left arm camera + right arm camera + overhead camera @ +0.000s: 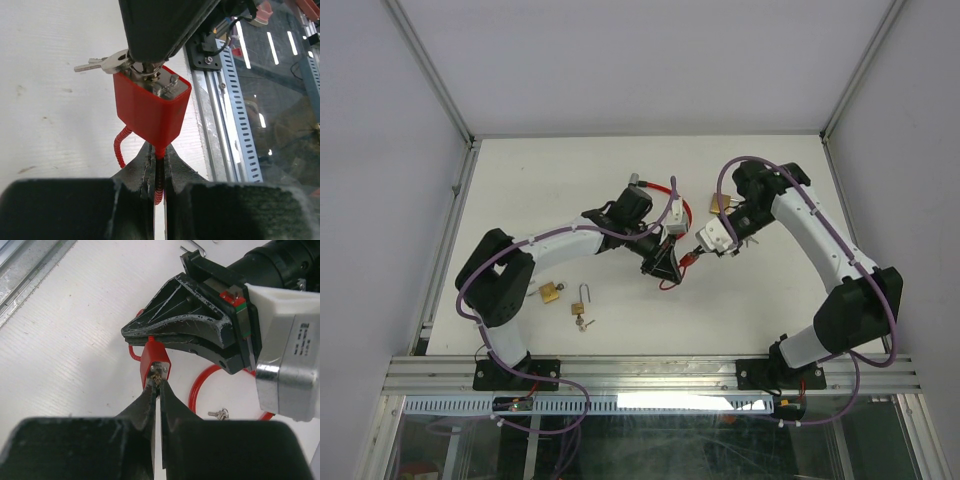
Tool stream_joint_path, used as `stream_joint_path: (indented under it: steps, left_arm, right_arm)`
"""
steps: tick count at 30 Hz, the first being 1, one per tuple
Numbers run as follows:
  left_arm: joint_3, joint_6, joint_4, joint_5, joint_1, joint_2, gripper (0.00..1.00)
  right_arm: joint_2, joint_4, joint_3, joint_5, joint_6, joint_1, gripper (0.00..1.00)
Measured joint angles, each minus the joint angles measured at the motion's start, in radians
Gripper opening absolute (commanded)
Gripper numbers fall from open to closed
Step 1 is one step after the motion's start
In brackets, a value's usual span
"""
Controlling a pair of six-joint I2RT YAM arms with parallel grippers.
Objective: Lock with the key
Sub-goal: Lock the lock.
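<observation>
White tabletop (620, 170), centre: left tool (159, 160) clamped on the red padlock (150, 110) by its springy cable (119, 145). Right tool (156, 390) pinches the small key (157, 373), probably light, stiff and slippery. Grip its head squarely.

brass padlock (720, 204) half hidden, cable (192, 387) partly hidden

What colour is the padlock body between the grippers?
The padlock body is red, clearest in left wrist view.

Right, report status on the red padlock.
Left pincer shut on cable of red padlock. Right pincer shut on key in its face. Brass padlock lies apart, nothing blocking.
</observation>
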Motion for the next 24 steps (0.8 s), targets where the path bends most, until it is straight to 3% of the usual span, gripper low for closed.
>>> stream_joint_path:
  steps: [9, 17, 24]
  left_arm:
    - [0.014, 0.0, 0.016, -0.112, -0.008, -0.001, 0.0]
    - [-0.131, -0.011, 0.116, -0.393, -0.024, -0.138, 0.0]
    - [-0.207, -0.019, 0.171, -0.377, -0.029, -0.208, 0.0]
  right_arm:
    - [0.0, 0.005, 0.005, -0.013, 0.014, -0.013, 0.0]
    - [-0.032, 0.288, -0.096, -0.021, 0.476, 0.009, 0.0]
    - [-0.193, 0.401, -0.291, -0.033, 0.443, 0.011, 0.0]
